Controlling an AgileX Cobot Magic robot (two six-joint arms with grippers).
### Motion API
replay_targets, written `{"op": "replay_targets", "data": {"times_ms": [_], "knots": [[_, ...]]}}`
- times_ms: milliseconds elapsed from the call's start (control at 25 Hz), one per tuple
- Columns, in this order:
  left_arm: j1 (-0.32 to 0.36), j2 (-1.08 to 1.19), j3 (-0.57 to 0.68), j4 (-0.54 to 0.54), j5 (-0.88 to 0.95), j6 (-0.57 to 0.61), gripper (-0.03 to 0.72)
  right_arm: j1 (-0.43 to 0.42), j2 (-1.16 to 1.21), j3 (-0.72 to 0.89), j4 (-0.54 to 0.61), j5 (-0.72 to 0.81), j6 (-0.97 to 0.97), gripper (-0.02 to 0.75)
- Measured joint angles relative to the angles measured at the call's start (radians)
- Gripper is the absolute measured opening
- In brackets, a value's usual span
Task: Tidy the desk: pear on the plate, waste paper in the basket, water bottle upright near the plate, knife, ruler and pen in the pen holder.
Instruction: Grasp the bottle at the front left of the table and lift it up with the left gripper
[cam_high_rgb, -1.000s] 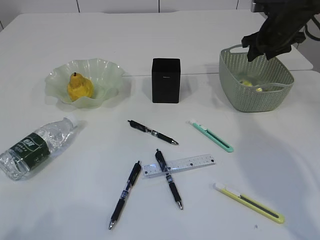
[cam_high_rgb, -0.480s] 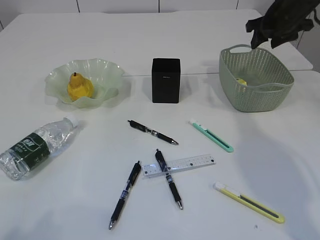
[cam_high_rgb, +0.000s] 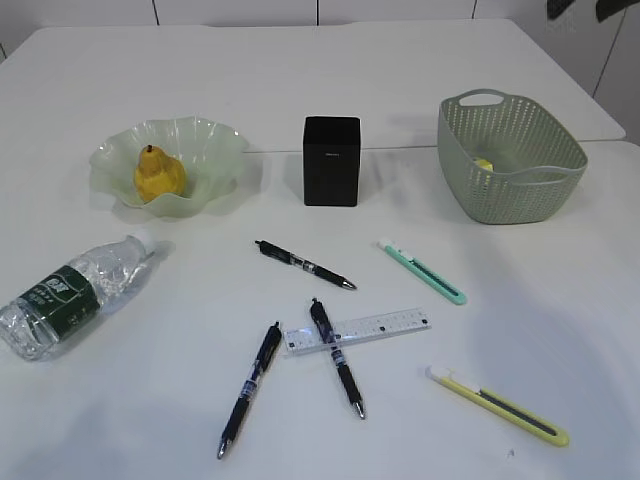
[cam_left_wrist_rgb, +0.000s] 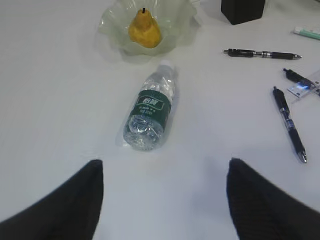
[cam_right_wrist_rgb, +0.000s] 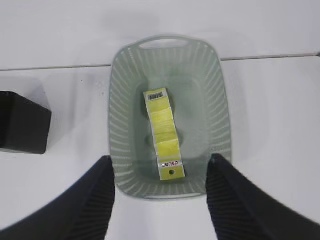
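The left gripper (cam_left_wrist_rgb: 162, 200) hung spread and empty above the clear green-labelled water bottle (cam_left_wrist_rgb: 148, 111) lying flat on the white desk (cam_left_wrist_rgb: 60, 100) below the ruffled pale green plate (cam_left_wrist_rgb: 117, 35). Round, it might roll from closing fingers.

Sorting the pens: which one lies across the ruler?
The middle black pen: it crosses the clear plastic ruler. The other two lie apart from it.

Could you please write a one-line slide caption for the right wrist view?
Open right gripper above the sage-green basket, the yellow waste paper lying inside, black pen holder at left.
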Motion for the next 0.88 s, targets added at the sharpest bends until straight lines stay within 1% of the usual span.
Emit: {"op": "replay_targets", "data": {"times_ms": [40, 160, 280, 440, 560, 880], "knots": [[0.000, 0.000, 0.000, 0.000, -0.007, 0.000, 0.543, 0.000, -0.026, 0.000, -0.006, 0.017, 0.000, 0.461], [0.000, 0.000, 0.000, 0.000, -0.011, 0.000, 0.574, 0.000, -0.110, -0.002, -0.029, 0.033, 0.009, 0.462], [0.000, 0.000, 0.000, 0.000, -0.011, -0.003, 0.579, 0.000, -0.195, 0.008, -0.033, 0.036, 0.011, 0.463], [0.000, 0.000, 0.000, 0.000, -0.011, -0.008, 0.580, 0.000, -0.302, 0.082, -0.033, 0.039, 0.013, 0.463], [0.000, 0.000, 0.000, 0.000, -0.011, -0.008, 0.580, 0.000, -0.388, 0.173, -0.037, 0.040, 0.013, 0.463], [0.000, 0.000, 0.000, -0.004, -0.011, -0.010, 0.579, 0.000, -0.548, 0.490, -0.047, 0.041, 0.011, 0.463]]}}
